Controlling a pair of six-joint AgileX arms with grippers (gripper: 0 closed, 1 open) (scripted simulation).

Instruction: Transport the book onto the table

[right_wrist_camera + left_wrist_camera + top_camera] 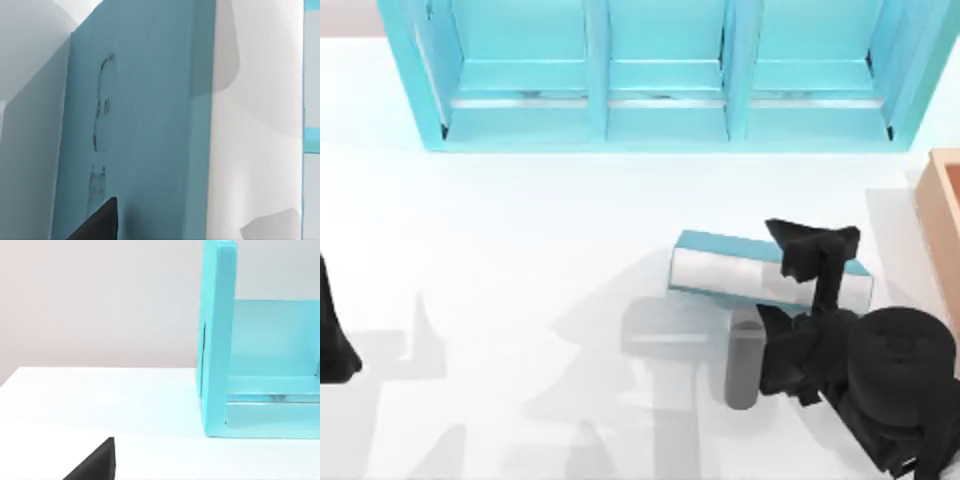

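The book (740, 268), light blue with white-grey page edges, is held tipped up on edge at the right of the white table (520, 250). Its shadow falls apart from it, toward the lower left, so it hangs a little above the surface. My right gripper (802, 286) reaches over the book's right end, one finger on each side, shut on it. In the right wrist view the blue cover of the book (140, 125) is close up, with a dark fingertip (97, 224) against it. My left arm (332, 335) stays parked at the table's left edge.
The turquoise shelf unit (660, 70) spans the back of the table, and its end wall (217, 340) stands near the left wrist camera. An orange-tan wooden box (945, 215) sits at the right edge, close to the book.
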